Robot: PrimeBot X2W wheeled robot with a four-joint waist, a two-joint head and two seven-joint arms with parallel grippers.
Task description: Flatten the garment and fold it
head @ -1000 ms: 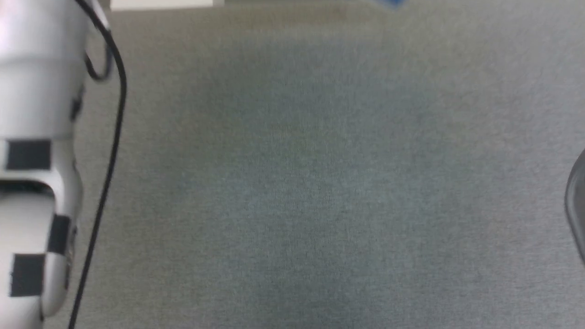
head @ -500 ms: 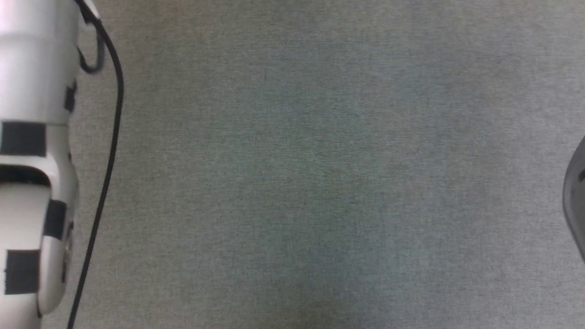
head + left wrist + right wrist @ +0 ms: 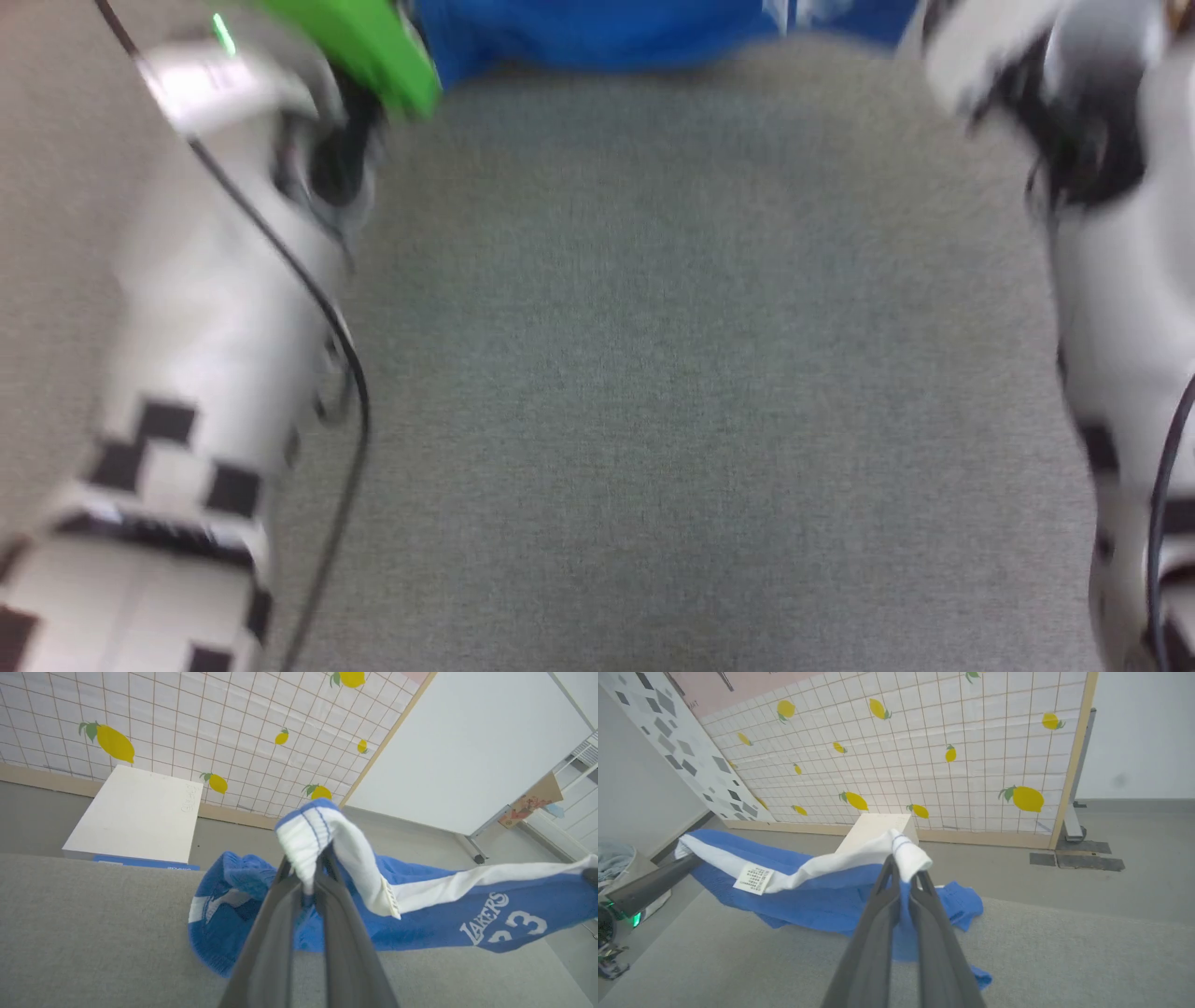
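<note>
Aloft, both arms reach forward, left gripper [image 3: 306,868] and right gripper [image 3: 902,873] each pinching the blue garment's [image 3: 420,926] white band, stretched near the grey bench's [image 3: 93,933] far edge.

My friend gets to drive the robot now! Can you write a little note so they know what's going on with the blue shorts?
Left gripper: shut on the white edge of the shorts.
Right gripper: shut on the white edge at the other end.
Shorts: stretched between both grippers, raised at the held edge, with the lower blue part drooping onto the gray surface.
Done: both ends gripped.
Left: lay them flat, then fold; no fold made yet.
</note>
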